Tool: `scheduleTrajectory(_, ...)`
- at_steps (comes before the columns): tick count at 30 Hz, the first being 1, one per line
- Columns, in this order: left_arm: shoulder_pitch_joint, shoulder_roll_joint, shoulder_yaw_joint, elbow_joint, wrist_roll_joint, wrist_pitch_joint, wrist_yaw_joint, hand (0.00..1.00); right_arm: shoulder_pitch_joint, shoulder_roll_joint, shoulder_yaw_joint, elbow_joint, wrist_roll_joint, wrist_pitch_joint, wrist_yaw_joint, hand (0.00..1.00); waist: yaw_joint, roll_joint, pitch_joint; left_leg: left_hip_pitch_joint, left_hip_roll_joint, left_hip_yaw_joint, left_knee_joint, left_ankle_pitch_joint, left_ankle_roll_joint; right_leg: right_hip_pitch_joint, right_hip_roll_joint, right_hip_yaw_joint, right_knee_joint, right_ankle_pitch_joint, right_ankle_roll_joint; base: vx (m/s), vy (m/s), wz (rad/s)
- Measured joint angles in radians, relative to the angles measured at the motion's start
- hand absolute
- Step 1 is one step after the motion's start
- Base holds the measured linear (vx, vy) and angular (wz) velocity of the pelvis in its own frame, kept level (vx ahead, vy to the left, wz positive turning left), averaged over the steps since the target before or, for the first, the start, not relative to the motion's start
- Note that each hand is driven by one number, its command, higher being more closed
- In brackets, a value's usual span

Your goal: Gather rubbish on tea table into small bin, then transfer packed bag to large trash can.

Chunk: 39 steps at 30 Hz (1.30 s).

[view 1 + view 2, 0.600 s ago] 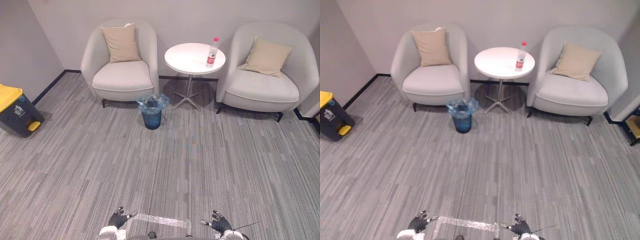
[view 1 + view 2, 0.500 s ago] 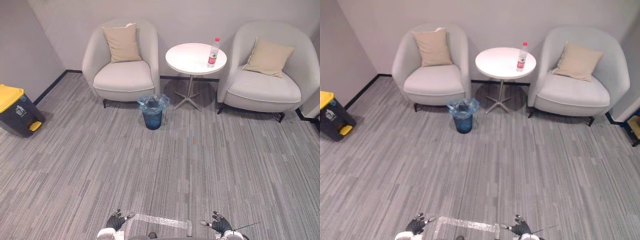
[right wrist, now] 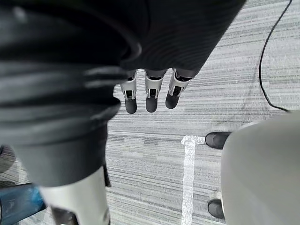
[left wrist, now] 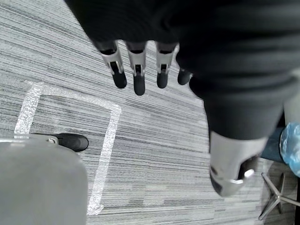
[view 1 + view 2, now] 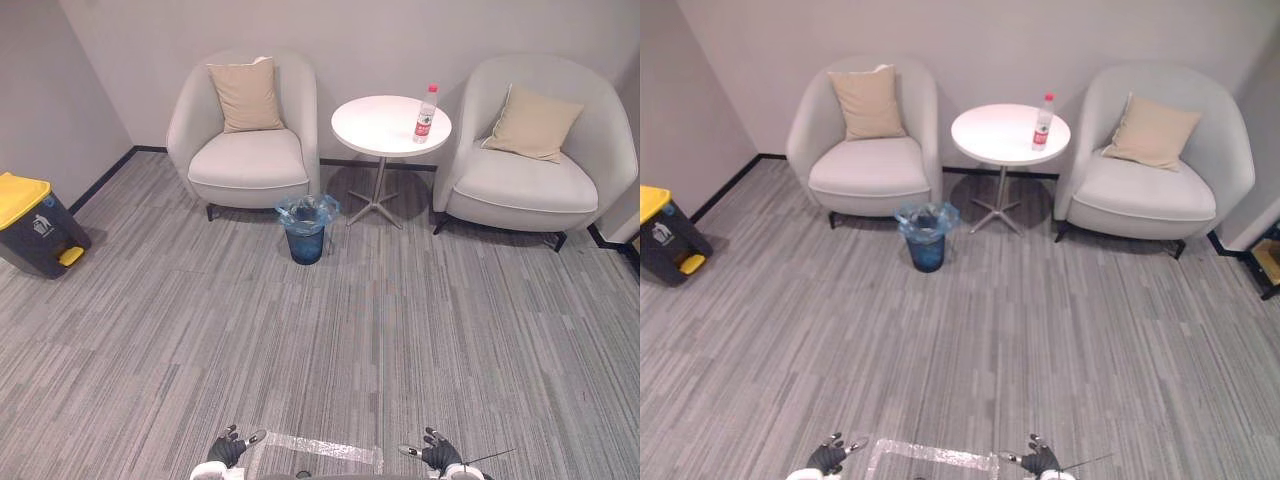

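Far end of the room, against the wall: round white counter (image 5: 380, 125) on a metal star base, between two light-grey armchairs. The task's rubbish, a clear plastic bottle (image 5: 426, 112) with red cap and red label, stands upright on the counter near its right rim, on the side next to the right armchair (image 5: 530, 180). The left armchair (image 5: 245, 165) has a beige cushion (image 5: 246, 95) leaning on its backrest, and the right armchair carries a second beige cushion (image 5: 532, 122). The small bin (image 5: 306, 235), dark blue and lined with a blue bag (image 5: 306, 209) whose edge is folded over the rim, sits on the floor just in front of the left armchair's right corner, beside the counter's base and not touching it. The large trash can (image 5: 35, 222), dark grey with yellow lid and yellow pedal, stands well apart at the far left by the side wall. A wide stretch of grey striped carpet (image 5: 380, 330) lies between the robot and the furniture. A clear tape outline (image 5: 320, 448) is stuck to the carpet near the robot. The left robot hand (image 5: 226, 450) shows at the lower edge left of the tape; in its wrist view the fingers (image 4: 138, 70) hang straight and relaxed over the carpet, released, grasping nothing. The right robot hand (image 5: 438, 455) shows at the lower edge right of the tape, its fingers (image 3: 151, 91) likewise straight, released, touching nothing. Both hands are well apart from the bottle and the bins.
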Motion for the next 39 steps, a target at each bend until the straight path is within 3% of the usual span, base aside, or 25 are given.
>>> scheduleTrajectory(7, 0.007, 0.017, -0.030, 0.002, 0.002, 0.001, -0.002, 0.00, -0.001, 0.004, 0.000, 0.000, 0.000, 0.001, 0.002, 0.00, 0.002, -0.001, 0.000, -0.006, 0.002, 0.043, 0.016, -0.025, 0.004, -0.023, 0.001, 0.039, 0.005, 0.001, 0.005, 0.01, 0.014, -0.19)
scheduleTrajectory(13, 0.027, 0.018, -0.029, 0.004, 0.000, 0.014, -0.001, 0.00, -0.010, 0.005, -0.002, -0.001, 0.000, 0.005, 0.005, 0.00, 0.006, 0.002, -0.002, -0.071, 0.025, 0.122, 0.131, -0.113, 0.000, -0.086, 0.017, 0.099, 0.039, -0.005, 0.012, 0.04, 0.032, -0.39)
scheduleTrajectory(20, 0.010, 0.016, -0.031, 0.003, 0.000, 0.019, 0.000, 0.00, -0.020, 0.003, 0.000, -0.001, 0.001, 0.010, 0.012, 0.00, -0.001, 0.016, 0.008, -0.095, 0.045, 0.110, 0.191, -0.152, -0.004, -0.085, 0.030, -0.002, 0.043, -0.008, 0.005, 0.07, -0.013, -0.05)
scheduleTrajectory(22, -0.004, 0.012, -0.031, -0.004, 0.000, 0.019, 0.001, 0.00, -0.024, 0.000, -0.001, -0.004, 0.004, 0.008, 0.011, 0.00, 0.000, 0.025, 0.023, -0.137, 0.069, 0.105, 0.288, -0.195, -0.027, -0.079, 0.043, -0.040, 0.052, -0.031, -0.014, 0.04, -0.056, 0.15)
scheduleTrajectory(23, -0.007, 0.014, -0.028, -0.013, 0.000, 0.019, 0.001, 0.00, -0.027, 0.001, -0.003, -0.008, 0.011, 0.006, 0.011, 0.00, 0.004, 0.025, 0.037, -0.178, 0.079, 0.096, 0.383, -0.206, -0.044, -0.076, 0.047, -0.049, 0.067, -0.050, -0.025, 0.02, -0.060, 0.16)
scheduleTrajectory(25, -0.005, 0.006, -0.025, -0.060, -0.001, 0.019, 0.003, 0.00, -0.023, -0.001, -0.007, -0.031, 0.026, 0.007, 0.008, 0.00, 0.009, 0.037, 0.063, -0.267, 0.112, 0.085, 0.626, -0.203, -0.045, -0.066, 0.057, -0.051, 0.109, -0.086, -0.033, 0.00, -0.066, 0.04)
scheduleTrajectory(27, 0.007, -0.007, 0.010, -0.086, -0.001, 0.019, 0.003, 0.00, -0.020, -0.004, -0.007, -0.049, 0.042, 0.007, -0.005, 0.00, 0.015, 0.052, 0.076, -0.333, 0.143, 0.077, 0.808, -0.143, -0.052, -0.047, 0.070, -0.045, 0.155, -0.136, -0.055, 0.03, -0.053, -0.10)
scheduleTrajectory(29, 0.007, -0.006, 0.020, -0.102, -0.002, 0.019, 0.003, 0.00, -0.014, 0.010, -0.009, -0.072, 0.044, 0.007, -0.011, 0.00, 0.030, 0.025, 0.086, -0.395, 0.144, 0.091, 0.922, -0.034, -0.051, -0.024, 0.053, -0.030, 0.163, -0.153, -0.067, 0.11, -0.047, -0.11)
scheduleTrajectory(30, 0.006, -0.012, 0.036, -0.106, -0.002, 0.018, 0.003, 0.00, -0.011, 0.015, -0.013, -0.080, 0.049, 0.008, -0.012, 0.00, 0.037, 0.024, 0.086, -0.419, 0.143, 0.091, 0.935, -0.082, -0.052, -0.015, 0.045, -0.023, 0.162, -0.159, -0.074, 0.14, -0.044, -0.18)
scheduleTrajectory(31, 0.005, -0.020, 0.050, -0.108, -0.002, 0.018, 0.003, 0.00, -0.019, 0.019, -0.014, -0.083, 0.055, 0.009, -0.012, 0.00, 0.038, 0.029, 0.088, -0.444, 0.141, 0.090, 0.891, -0.126, -0.055, -0.011, 0.043, -0.017, 0.155, -0.161, -0.076, 0.14, -0.030, -0.18)
scheduleTrajectory(33, 0.004, -0.022, 0.051, -0.113, -0.005, 0.017, 0.003, 0.00, -0.031, 0.036, -0.024, -0.083, 0.059, 0.010, -0.015, 0.00, 0.048, 0.025, 0.089, -0.460, 0.119, 0.092, 0.708, -0.148, -0.060, -0.001, 0.028, -0.008, 0.132, -0.163, -0.074, 0.18, 0.050, -0.17)
scheduleTrajectory(35, 0.007, -0.024, 0.050, -0.117, -0.007, 0.016, 0.004, 0.00, -0.054, 0.039, -0.038, -0.076, 0.059, 0.010, -0.019, 0.00, 0.062, 0.025, 0.089, -0.455, 0.067, 0.058, 0.480, -0.114, -0.067, 0.003, 0.011, 0.025, 0.115, -0.180, -0.055, 0.24, 0.128, -0.38)
scheduleTrajectory(36, 0.013, -0.034, 0.049, -0.113, -0.008, 0.016, 0.003, 0.00, -0.066, 0.040, -0.037, -0.074, 0.058, 0.010, -0.019, 0.00, 0.074, 0.036, 0.083, -0.442, 0.053, 0.019, 0.386, -0.087, -0.053, -0.003, 0.015, 0.047, 0.114, -0.193, -0.039, 0.30, 0.222, -0.79)
scheduleTrajectory(37, 0.019, -0.035, 0.052, -0.101, -0.013, 0.016, 0.003, 0.00, -0.079, 0.047, -0.034, -0.069, 0.057, 0.011, -0.020, 0.00, 0.092, 0.037, 0.081, -0.441, 0.047, 0.014, 0.405, -0.051, -0.013, -0.001, 0.014, 0.084, 0.134, -0.220, -0.024, 0.43, 0.292, -0.86)
scheduleTrajectory(39, 0.029, -0.013, 0.056, -0.105, -0.013, 0.016, 0.003, 0.00, -0.065, 0.074, -0.010, -0.080, 0.054, 0.011, -0.019, 0.00, 0.107, -0.011, 0.057, -0.438, 0.037, 0.072, 0.446, -0.116, -0.005, -0.013, -0.019, 0.100, 0.199, -0.244, -0.005, 0.47, 0.235, -0.63)
